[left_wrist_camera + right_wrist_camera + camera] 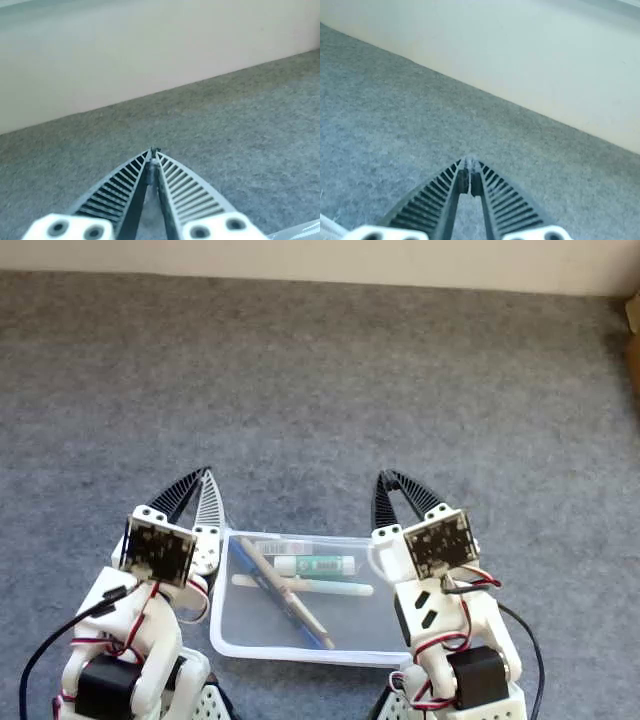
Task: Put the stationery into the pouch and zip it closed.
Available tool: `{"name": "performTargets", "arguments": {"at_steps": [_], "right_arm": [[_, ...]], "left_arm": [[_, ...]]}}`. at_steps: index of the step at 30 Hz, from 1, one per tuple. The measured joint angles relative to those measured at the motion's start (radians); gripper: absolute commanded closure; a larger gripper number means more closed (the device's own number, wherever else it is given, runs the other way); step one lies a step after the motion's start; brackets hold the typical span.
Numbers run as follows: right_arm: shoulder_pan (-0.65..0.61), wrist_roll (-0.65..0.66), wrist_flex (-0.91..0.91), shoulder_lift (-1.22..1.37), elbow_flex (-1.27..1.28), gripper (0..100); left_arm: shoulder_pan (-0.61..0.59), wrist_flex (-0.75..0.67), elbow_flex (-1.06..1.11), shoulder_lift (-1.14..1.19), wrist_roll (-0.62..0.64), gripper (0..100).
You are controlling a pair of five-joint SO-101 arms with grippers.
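A clear plastic pouch (232, 625) lies flat on the grey carpet between the two arms, near the front edge. Inside or on it I see a wooden pencil (262, 568), a blue pen (300, 620), a white marker (335, 588) and a glue stick (318, 565) with a green label. My left gripper (207, 473) is just left of the pouch, shut with its tips touching (153, 150). My right gripper (382, 477) stands just right of the pouch, also shut (469, 160). Neither holds anything.
Grey carpet (320, 380) stretches open ahead of both grippers up to a pale wall (320, 260) at the back. A brown object's edge (633, 335) shows at the far right.
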Motion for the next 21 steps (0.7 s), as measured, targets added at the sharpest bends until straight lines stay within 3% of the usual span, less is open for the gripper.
{"name": "performTargets", "arguments": {"at_steps": [11, 21], "right_arm": [[0.0, 0.0, 0.0, -0.011, -0.176, 99.1], [0.003, 0.0, 0.0, -0.012, -0.106, 99.1]], "left_arm": [[-0.066, 0.0, 0.176, 0.003, 0.0, 99], [-0.064, 0.0, 0.322, 0.005, 0.0, 99]]}}
